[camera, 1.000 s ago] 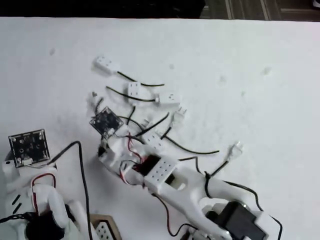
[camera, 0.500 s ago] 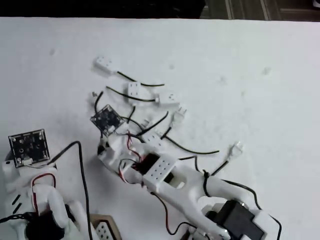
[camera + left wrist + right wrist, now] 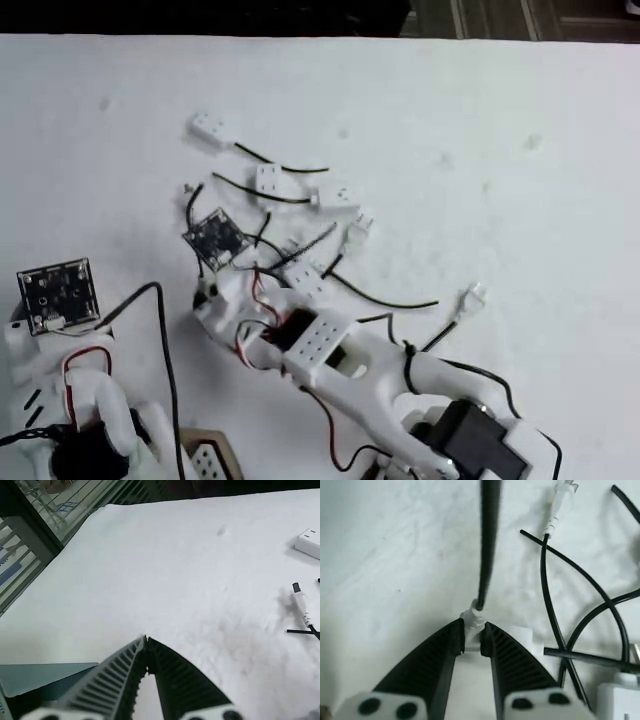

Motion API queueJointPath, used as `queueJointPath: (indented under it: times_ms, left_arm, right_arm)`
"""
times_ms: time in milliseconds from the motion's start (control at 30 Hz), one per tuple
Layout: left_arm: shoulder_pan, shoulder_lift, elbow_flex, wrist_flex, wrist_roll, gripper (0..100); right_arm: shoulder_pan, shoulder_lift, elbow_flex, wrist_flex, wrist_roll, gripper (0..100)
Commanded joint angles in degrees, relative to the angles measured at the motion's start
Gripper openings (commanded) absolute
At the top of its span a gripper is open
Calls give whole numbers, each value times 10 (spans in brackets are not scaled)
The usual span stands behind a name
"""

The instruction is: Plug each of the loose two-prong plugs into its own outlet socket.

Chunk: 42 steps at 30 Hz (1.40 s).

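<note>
White table (image 3: 520,110), perhaps slatted blinds (image 3: 60,502) beyond.

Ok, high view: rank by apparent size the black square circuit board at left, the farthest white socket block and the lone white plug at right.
Largest: black square circuit board, though mounted on an arm, nearer the camera.
Next: white socket block.
Smallest: white plug.

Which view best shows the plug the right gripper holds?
Right wrist view: plug sits pinched in the right gripper, its cord leading away. In the high view the right arm's wrist covers it.
</note>
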Motion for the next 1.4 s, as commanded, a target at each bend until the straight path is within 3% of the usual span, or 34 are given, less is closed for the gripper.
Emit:
queueJointPath:
  times_ms: [0, 267, 700, 933, 1167, 1367]
  left_arm:
    - [-1, 0, -2, -11, -1, 23]
    - [-1, 0, -2, -11, -1, 23]
    - [-3, 0, -2, -3, -1, 23]
    - [-2, 0, -2, -3, -1, 23]
    - [-2, 0, -2, -3, -1, 23]
    - [-2, 0, -2, -3, -1, 23]
  right_arm:
    - [-17, 0, -13, 3, -8, 16]
    - [-16, 1, -10, 49, -4, 16]
    - [32, 0, -9, 73, 90, 16]
    - [-22, 1, 6, 72, 123, 16]
    - [-25, 51, -7, 73, 157, 16]
    - [-24, 98, -72, 135, 158, 16]
